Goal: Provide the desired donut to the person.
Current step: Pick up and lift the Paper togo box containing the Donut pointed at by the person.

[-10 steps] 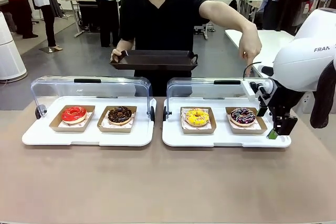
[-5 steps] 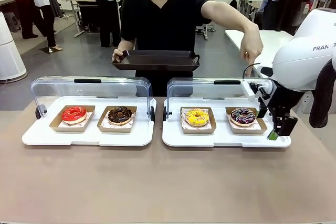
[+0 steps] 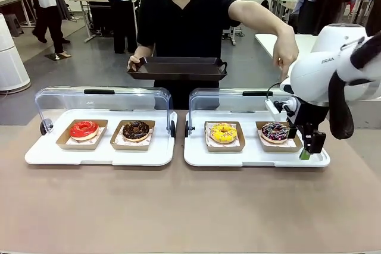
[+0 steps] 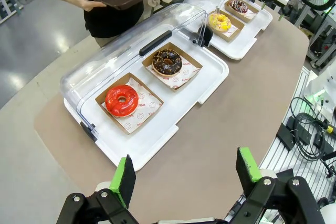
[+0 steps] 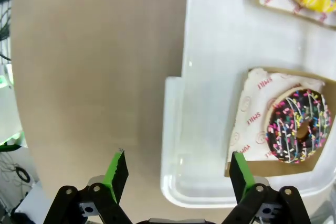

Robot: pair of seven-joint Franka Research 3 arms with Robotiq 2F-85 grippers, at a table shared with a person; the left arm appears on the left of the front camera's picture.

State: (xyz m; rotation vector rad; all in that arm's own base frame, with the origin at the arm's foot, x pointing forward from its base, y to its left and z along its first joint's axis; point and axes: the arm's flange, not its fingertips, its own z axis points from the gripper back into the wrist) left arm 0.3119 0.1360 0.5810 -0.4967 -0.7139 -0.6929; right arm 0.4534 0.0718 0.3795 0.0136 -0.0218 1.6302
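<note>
Front view: the sprinkled chocolate donut (image 3: 275, 131) sits in its cardboard tray (image 3: 293, 145) at the right end of the right display case (image 3: 256, 157), whose clear lid (image 3: 232, 100) is rolled back behind it. The person (image 3: 184, 22) stands at the far side of the table (image 3: 190, 206) with an outstretched hand (image 3: 284, 52) held above that end of the case, fingers turned downward roughly over this donut, while the other hand (image 3: 134, 62) holds a dark serving tray (image 3: 177, 68) level at waist height. The right gripper (image 3: 306, 153) points down at the case's front right corner, just beside the cardboard tray and not touching the donut. In the right wrist view its jaws are spread wide with nothing between them, one finger over the bare table and the other over the white base next to the donut's paper liner. A yellow donut (image 3: 224, 132) lies in the same case to the left. The left display case (image 3: 95, 157), also open, holds a chocolate donut (image 3: 136, 129) and a red glazed donut (image 3: 84, 129). In the left wrist view the left gripper (image 4: 184, 174) hangs above the table in front of that case, jaws wide apart and empty.
</note>
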